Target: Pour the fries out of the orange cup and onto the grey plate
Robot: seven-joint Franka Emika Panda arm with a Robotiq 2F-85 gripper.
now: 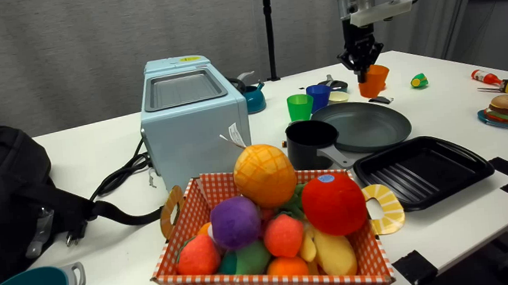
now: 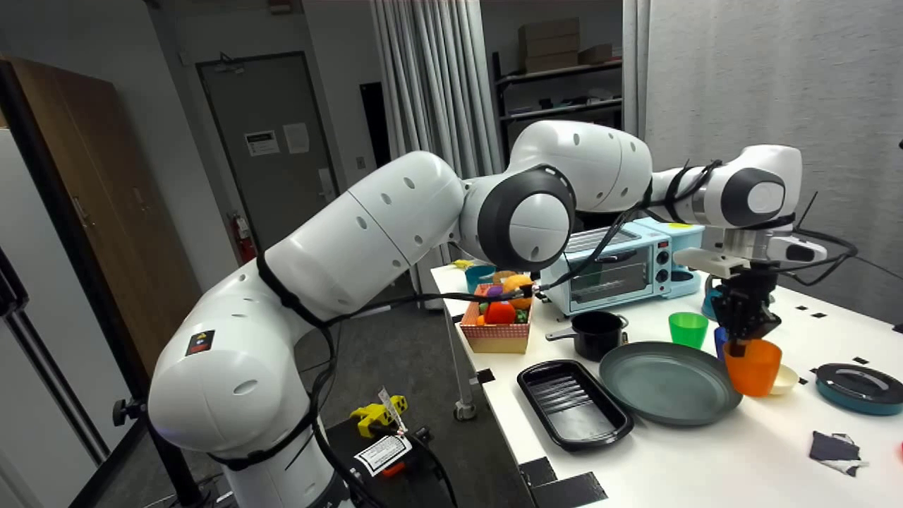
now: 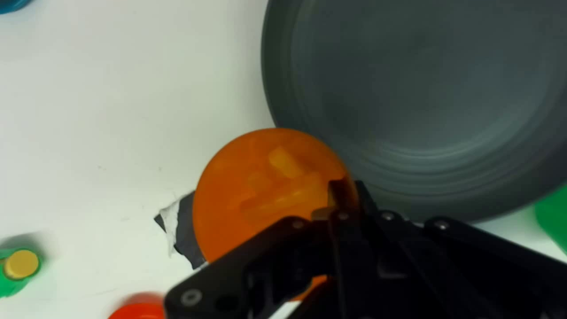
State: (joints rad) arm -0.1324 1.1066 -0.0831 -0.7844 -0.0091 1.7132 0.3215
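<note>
Cup (image 3: 239, 221), fries (image 3: 290, 195) inside, hangs at the plate's eight o'clock in the wrist view, gripper (image 3: 350, 189) clamped tight on its wall — likely mid-carry, next needing a shift toward two over the plate (image 3: 425, 88), then tipping.

You have orange cup (image 1: 375, 81) raised off table (image 2: 762, 451): bright, wide-mouthed, mouth up, leaning slightly. In wrist view you see cup mask part of edge of grey plate (image 2: 670, 384). Inside cup you find fries (image 3: 285, 164), blurred yellowish sticks tinted orange, count unclear. Grey plate rests flat on table, face up: round, shallow, dark, faint rings inside rim.
</note>
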